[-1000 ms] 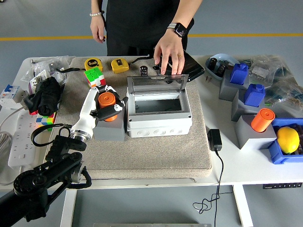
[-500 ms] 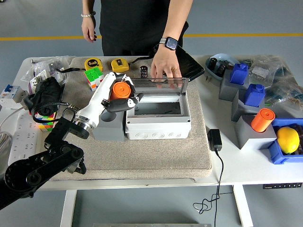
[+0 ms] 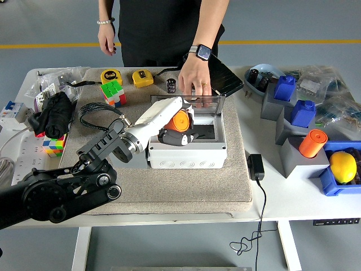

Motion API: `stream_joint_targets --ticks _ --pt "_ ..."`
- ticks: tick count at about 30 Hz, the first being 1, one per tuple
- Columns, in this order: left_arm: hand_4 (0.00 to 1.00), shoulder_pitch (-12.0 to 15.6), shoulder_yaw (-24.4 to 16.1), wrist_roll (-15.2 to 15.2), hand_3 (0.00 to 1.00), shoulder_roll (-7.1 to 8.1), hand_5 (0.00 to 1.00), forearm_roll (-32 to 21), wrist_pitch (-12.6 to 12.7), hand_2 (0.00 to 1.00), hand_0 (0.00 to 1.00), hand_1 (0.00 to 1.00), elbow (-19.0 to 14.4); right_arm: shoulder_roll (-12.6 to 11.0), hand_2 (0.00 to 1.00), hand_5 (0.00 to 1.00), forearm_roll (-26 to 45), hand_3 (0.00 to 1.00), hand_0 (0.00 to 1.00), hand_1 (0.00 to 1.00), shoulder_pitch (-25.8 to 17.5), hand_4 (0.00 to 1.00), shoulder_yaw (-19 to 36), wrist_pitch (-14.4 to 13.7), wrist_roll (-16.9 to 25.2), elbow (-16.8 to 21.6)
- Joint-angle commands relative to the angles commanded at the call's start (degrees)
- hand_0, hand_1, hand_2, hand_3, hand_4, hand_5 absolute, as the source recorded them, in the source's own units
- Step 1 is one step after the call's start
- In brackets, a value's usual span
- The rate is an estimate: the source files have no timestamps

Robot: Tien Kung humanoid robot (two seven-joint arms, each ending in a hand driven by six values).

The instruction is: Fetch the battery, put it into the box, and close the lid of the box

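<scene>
Your left hand (image 3: 179, 129) gripped the orange battery (image 3: 179, 120) over the open box (image 3: 188, 144). Released tilted, it could have caught the box's rim. The person's hand (image 3: 196, 79) held the lid (image 3: 204, 101), which might have dropped onto your fingers.

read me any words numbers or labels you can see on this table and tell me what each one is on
"5m", faintly, on the round black face of the left yellow tape measure.
The second yellow tape measure: label too blurred to read.
Smartwatch on the person's wrist: screen dark, nothing legible.
Packets in the clear bags at far left: print too small to read.
The grey box shows no readable marking.
</scene>
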Motion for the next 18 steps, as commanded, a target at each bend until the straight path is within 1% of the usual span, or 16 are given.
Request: stream_joint_targets --ticks 1,2,6,7,8,9,10,11,13,14,18 --pt "0.853 -0.4 0.2 0.4 0.311 -0.53 0.002 0.7 -0.2 0.191 0.206 0.179 0.2 0.0 0.593 0.452 0.0 0.575 0.596 0.608 0.0 0.935 -0.1 0.0 0.0 0.0" --pt "0.893 -0.7 0.4 0.8 0.32 -1.09 0.021 1.4 -0.4 0.193 0.211 0.178 0.4 0.0 0.592 0.451 0.1 0.575 0.596 0.608 0.0 0.935 -0.1 0.0 0.0 -0.1" --pt "0.893 -2.1 1.6 2.1 0.32 -3.26 0.021 4.3 -0.6 0.193 0.211 0.178 2.1 0.1 0.592 0.451 0.2 0.575 0.596 0.608 0.0 0.935 -0.4 0.0 0.0 0.0" --pt "0.893 -3.0 2.3 2.4 0.32 -4.23 0.021 5.5 -0.8 0.193 0.211 0.178 3.1 0.1 0.592 0.451 0.2 0.575 0.596 0.608 0.1 0.935 -0.5 0.0 0.1 0.1" --pt "0.935 -3.5 2.8 2.7 0.303 -4.74 0.097 6.1 -1.0 0.184 0.217 0.168 3.8 0.1 0.591 0.451 0.2 0.575 0.596 0.609 0.1 0.935 -0.5 0.0 0.1 0.1" --pt "0.935 -4.2 3.4 3.0 0.303 -5.44 0.097 6.8 -1.2 0.184 0.217 0.168 4.7 0.1 0.591 0.451 0.3 0.575 0.596 0.609 0.1 0.935 -0.6 0.0 0.1 0.1" --pt "0.935 -4.4 3.6 3.1 0.303 -5.72 0.097 7.1 -1.3 0.184 0.217 0.168 5.1 0.1 0.591 0.451 0.3 0.575 0.596 0.609 0.1 0.935 -0.6 0.0 0.1 0.1" --pt "0.935 -5.2 4.3 3.0 0.303 -6.46 0.097 7.3 -1.5 0.184 0.217 0.168 6.2 0.1 0.591 0.451 0.3 0.575 0.596 0.609 0.2 0.935 -0.6 0.0 0.1 0.1" --pt "0.935 -6.1 5.3 2.9 0.303 -7.36 0.097 7.7 -1.7 0.184 0.217 0.168 7.5 0.1 0.591 0.451 0.2 0.575 0.596 0.609 0.2 0.935 -0.6 0.0 0.1 0.2" --pt "0.979 -6.4 5.7 2.8 0.32 -7.76 0.2 7.9 -1.8 0.199 0.22 0.178 8.1 0.1 0.591 0.452 0.2 0.575 0.596 0.609 0.2 0.935 -0.6 0.0 0.1 0.2" --pt "0.979 -7.4 7.0 3.0 0.32 -9.01 0.2 8.6 -2.7 0.199 0.22 0.178 10.0 0.0 0.591 0.452 0.1 0.575 0.596 0.609 0.2 0.935 -0.5 -0.1 0.0 0.3"
